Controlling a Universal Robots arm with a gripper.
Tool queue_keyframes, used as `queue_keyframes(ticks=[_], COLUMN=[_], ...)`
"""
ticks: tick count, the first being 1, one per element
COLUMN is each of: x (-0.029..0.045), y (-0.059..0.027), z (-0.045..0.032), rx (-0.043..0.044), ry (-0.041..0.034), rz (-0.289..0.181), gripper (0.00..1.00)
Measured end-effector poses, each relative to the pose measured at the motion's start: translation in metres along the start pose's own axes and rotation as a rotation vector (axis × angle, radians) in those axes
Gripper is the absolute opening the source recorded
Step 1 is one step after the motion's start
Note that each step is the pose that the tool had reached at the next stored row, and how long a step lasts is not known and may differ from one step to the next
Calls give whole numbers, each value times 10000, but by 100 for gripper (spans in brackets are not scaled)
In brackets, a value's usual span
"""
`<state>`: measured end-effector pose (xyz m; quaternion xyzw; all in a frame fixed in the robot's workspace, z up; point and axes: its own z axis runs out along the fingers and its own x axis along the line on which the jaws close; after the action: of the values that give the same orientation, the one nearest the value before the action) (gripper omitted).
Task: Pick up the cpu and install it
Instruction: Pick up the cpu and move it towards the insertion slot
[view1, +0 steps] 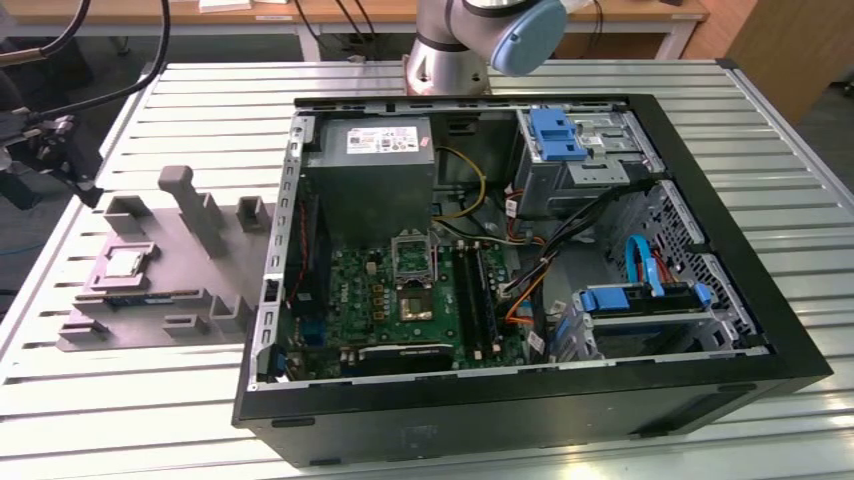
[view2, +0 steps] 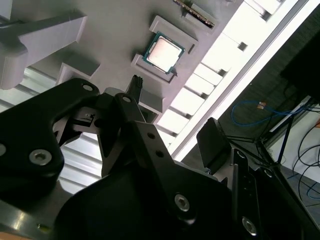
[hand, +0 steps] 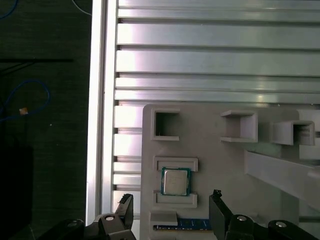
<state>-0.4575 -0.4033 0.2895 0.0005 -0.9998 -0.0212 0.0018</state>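
Note:
The cpu (view1: 124, 262) is a small square chip with a silvery top. It lies flat in a shallow recess of the grey plastic tray (view1: 174, 300) at the exterior view's left, beside the computer case. The same cpu (hand: 175, 181) shows in both wrist views, framed by low tray walls (view2: 163, 52). My gripper (hand: 171, 207) hangs above the tray, open, its two dark fingers (hand: 125, 206) spread wider than the chip and not touching it. In the exterior view the gripper (view1: 51, 148) is at the far left, over the table's edge.
The open black computer case (view1: 534, 400) lies on the slatted metal table (view1: 747, 120), with the green motherboard (view1: 367, 300) and its dark socket frame (view1: 411, 252) facing up. A grey power-supply box (view1: 374, 165) and cables sit inside. Upright tray posts (view1: 200, 205) stand near the chip.

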Motion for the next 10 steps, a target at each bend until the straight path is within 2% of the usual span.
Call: queue_keyframes(ticks=[3,10], x=[-18,-33], y=[-2,-7], z=[26,151], rx=[1,2], ry=[3,4], rz=[-1,0], gripper=[71,71])
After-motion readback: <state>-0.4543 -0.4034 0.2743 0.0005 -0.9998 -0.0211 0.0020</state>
